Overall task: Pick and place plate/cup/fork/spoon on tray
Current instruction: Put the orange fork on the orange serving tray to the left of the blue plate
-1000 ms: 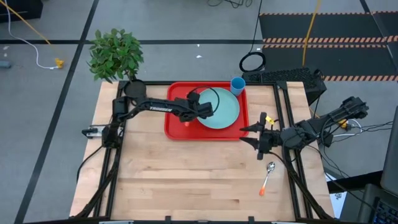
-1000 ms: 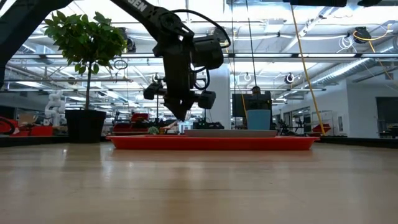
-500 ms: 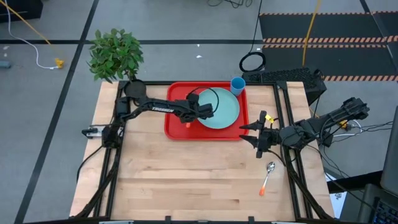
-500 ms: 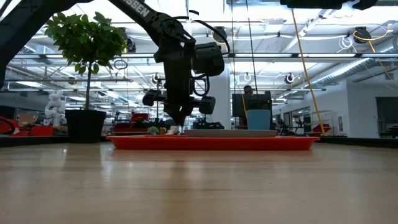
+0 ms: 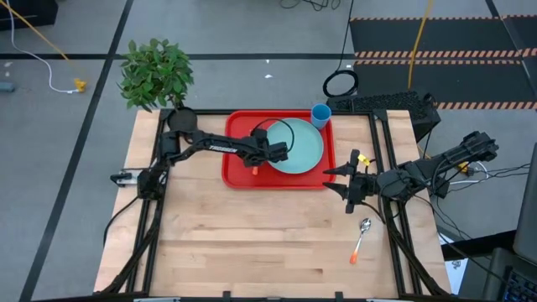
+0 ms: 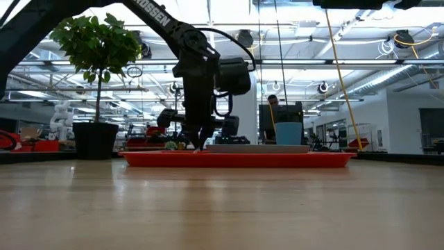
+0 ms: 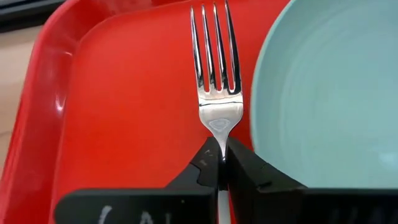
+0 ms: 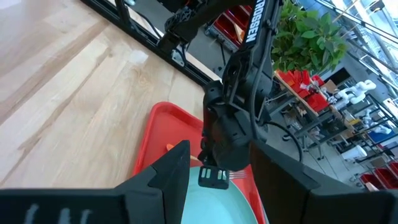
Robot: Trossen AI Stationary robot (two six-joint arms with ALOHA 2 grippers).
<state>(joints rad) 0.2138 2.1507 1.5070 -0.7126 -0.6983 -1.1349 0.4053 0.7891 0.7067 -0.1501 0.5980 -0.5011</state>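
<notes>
My left gripper (image 5: 256,159) is over the red tray (image 5: 235,174), just left of the mint plate (image 5: 302,147), and is shut on the fork (image 7: 216,81). The fork's prongs point at the tray's far rim. Its orange handle (image 5: 252,166) shows on the gripper's near side. In the low view the left gripper (image 6: 196,144) reaches down to the tray's rim (image 6: 277,160). The blue cup (image 5: 320,114) stands on the tray's far right corner. The spoon (image 5: 361,238) lies on the table at the right. My right gripper (image 5: 342,183) is open and empty beside the tray's near right corner. My left gripper pinches the fork's narrow neck (image 7: 221,144), just below the pronged head, between its two fingertips. The fingers come from above, pointing down. The fork lies about level, prongs forward, low over the tray floor (image 7: 124,112) beside the plate (image 7: 329,93). I cannot tell whether it rests there.
A potted plant (image 5: 157,75) stands at the table's far left corner. Bare wood (image 5: 252,243) takes up the near half of the table. The cup (image 6: 288,132) shows behind the tray in the low view.
My left gripper has gone down toward the tray floor with the fork, staying shut on it beside the plate.
</notes>
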